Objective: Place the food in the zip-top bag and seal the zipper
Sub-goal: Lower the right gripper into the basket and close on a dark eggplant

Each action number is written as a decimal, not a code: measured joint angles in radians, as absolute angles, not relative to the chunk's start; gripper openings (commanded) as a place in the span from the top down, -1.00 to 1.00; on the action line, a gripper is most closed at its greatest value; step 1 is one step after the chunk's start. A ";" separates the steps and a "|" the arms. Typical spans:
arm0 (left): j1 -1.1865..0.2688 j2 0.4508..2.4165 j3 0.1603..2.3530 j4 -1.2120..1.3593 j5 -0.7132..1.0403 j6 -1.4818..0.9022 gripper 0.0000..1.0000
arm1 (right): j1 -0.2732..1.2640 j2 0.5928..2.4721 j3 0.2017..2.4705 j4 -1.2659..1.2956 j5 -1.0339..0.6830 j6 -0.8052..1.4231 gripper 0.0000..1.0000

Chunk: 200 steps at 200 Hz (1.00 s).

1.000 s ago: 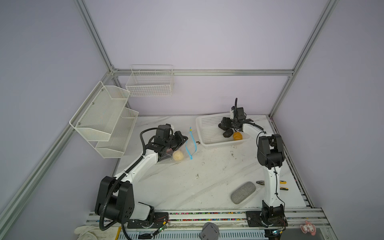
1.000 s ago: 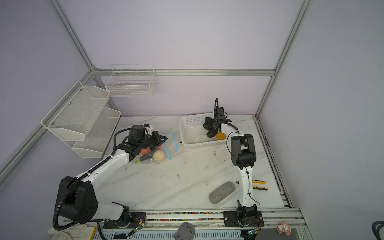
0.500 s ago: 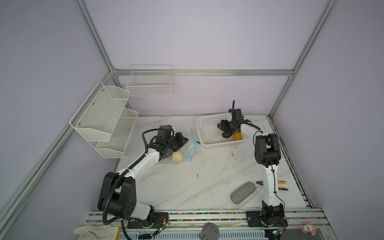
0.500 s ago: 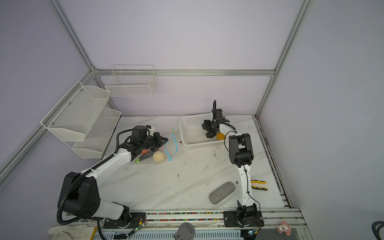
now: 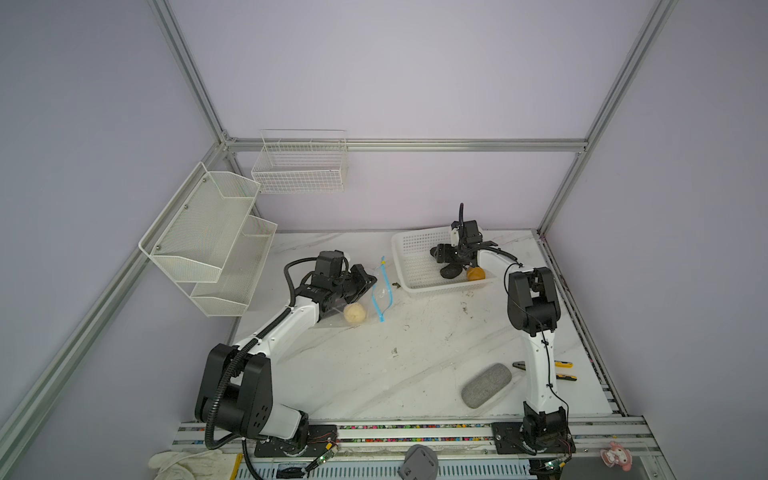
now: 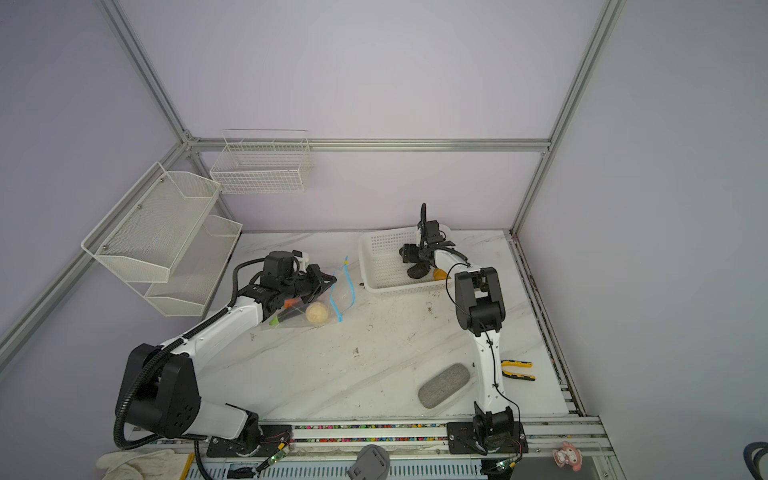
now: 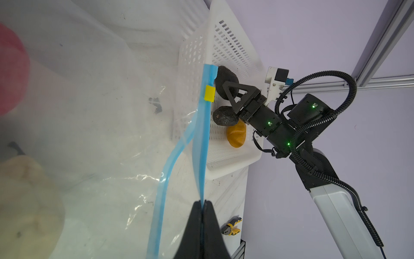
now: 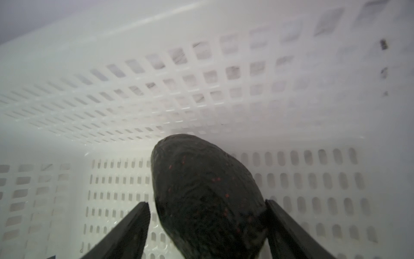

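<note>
Front edge: a grey pad (image 5: 486, 385) lies on the table (image 5: 415, 353), well apart from the work, and can be left alone.
Left gripper (image 7: 203, 203): pinched tight on the blue zipper (image 7: 204, 134), with one lip of the bag's mouth caught between its fingers.
Bag (image 7: 100, 134): it lies mid-table with its mouth towards the basket. The two blue lips stand apart, and the yellow tab (image 7: 209, 93) sits near the far end.
Already inside: a cream piece (image 5: 354, 313) and a pink piece (image 7: 11, 74).
Holding advice: keep that lip raised and steady so the gap stays wide enough for a rounded piece.
Basket (image 5: 415, 249): at the far side, just beyond the bag's mouth.
Food left: two black pieces and an orange piece (image 7: 236, 135), all in the basket.
Right gripper (image 8: 206, 201): wide, low in the basket, with a finger on each side of one black piece (image 8: 201, 179). One finger seems to touch it and the other shows a gap, so it is not yet clamped.
Grip advice: centre the fingers, then close across the middle, because a rounded piece may slip out forwards.
Lift advice: rise above the basket wall before crossing to the bag.
Risk: the other black piece (image 7: 225, 115) lies just beside the gripper and could be nudged.
</note>
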State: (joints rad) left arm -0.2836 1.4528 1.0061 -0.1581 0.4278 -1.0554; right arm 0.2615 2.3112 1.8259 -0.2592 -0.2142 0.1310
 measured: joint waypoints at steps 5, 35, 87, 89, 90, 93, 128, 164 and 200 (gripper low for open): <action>-0.284 1.453 1.006 -0.159 0.428 -1.055 1.00 | 0.265 2.309 1.820 -0.259 -0.213 0.128 -0.64; -0.284 1.453 1.006 -0.158 0.428 -1.055 1.00 | 0.286 2.296 1.789 -0.260 -0.198 0.117 -0.64; -0.284 1.453 1.006 -0.147 0.428 -1.055 1.00 | 0.336 2.270 1.753 -0.275 -0.155 0.090 -0.64; -0.284 1.453 1.006 -0.146 0.428 -1.056 1.00 | 0.339 2.268 1.751 -0.275 -0.152 0.089 -0.64; -0.284 1.453 1.006 -0.146 0.428 -1.056 1.00 | 0.340 2.267 1.751 -0.275 -0.152 0.088 -0.64; -0.284 1.453 1.006 -0.146 0.428 -1.055 1.00 | 0.343 2.265 1.748 -0.276 -0.149 0.087 -0.64; -0.284 1.453 1.006 -0.142 0.428 -1.056 1.00 | 0.372 2.244 1.727 -0.285 -0.103 0.070 -0.64; -0.284 1.453 1.006 -0.135 0.428 -1.056 1.00 | 0.394 2.226 1.711 -0.313 -0.039 0.054 -0.64; -0.284 1.453 1.006 -0.134 0.428 -1.056 1.00 | 0.398 2.166 1.690 -0.359 -0.018 0.015 -0.65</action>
State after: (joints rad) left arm -0.2836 1.4528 1.0061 -0.1341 0.4282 -1.0565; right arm 0.3985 2.1662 1.6897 -0.3588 -0.0177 0.0151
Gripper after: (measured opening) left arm 0.047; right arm 0.823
